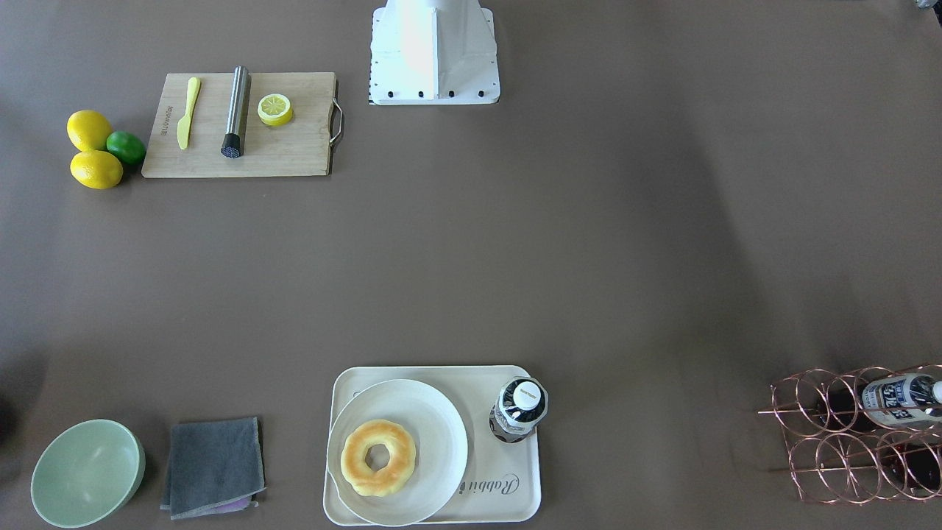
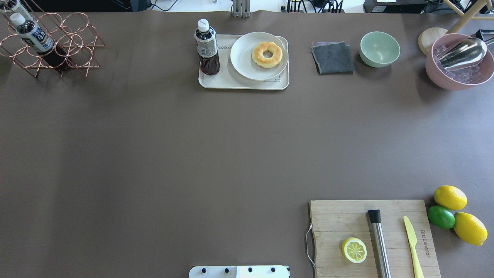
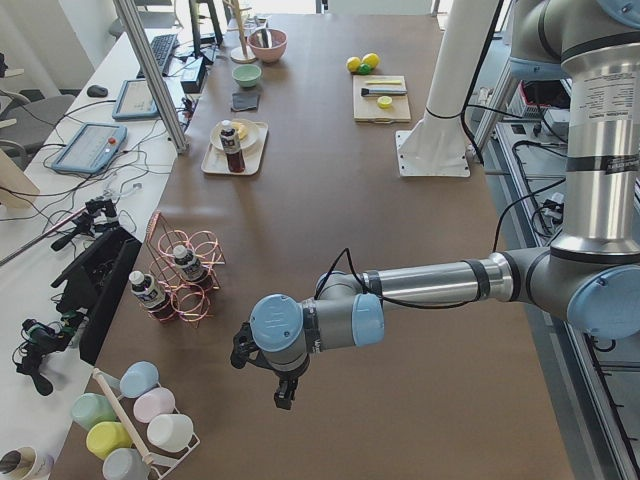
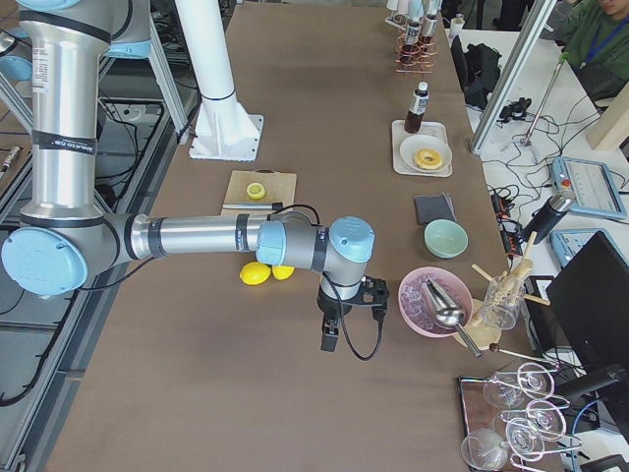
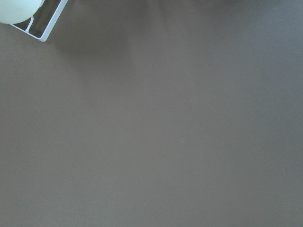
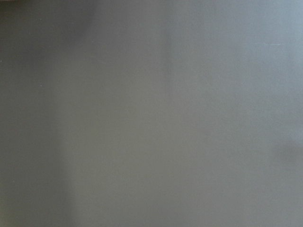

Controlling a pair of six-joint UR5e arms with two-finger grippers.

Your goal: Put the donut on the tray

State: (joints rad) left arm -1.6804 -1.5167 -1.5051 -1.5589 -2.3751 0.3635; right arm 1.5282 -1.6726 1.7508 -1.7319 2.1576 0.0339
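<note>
Brown desk point(image 2: 154, 154): open surface fills the whole middle of the overhead view, and things sit only along its edges.

- Top centre: cream tray point(image 2: 247, 84). A white plate point(image 2: 241, 58) takes up its right part, its rim reaching to the tray's edge. The donut point(image 2: 267, 55) lies flat on that plate, not on bare tray.
- A dark bottle point(image 2: 207, 48) stands upright on the tray's left end, just beside the plate.
- Top left: copper wire rack point(image 2: 58, 58). Lower right: wooden cutting board point(image 2: 339, 220), cut off by the frame's bottom edge.
- My left tool point(image 3: 283, 392) and right tool point(image 4: 329, 334) show only in the side views, hanging over bare desk well apart from the tray. Both are spread wide open.
- Both wrist views show little but desk surface.
- The plate hides part of the tray's print.
</note>
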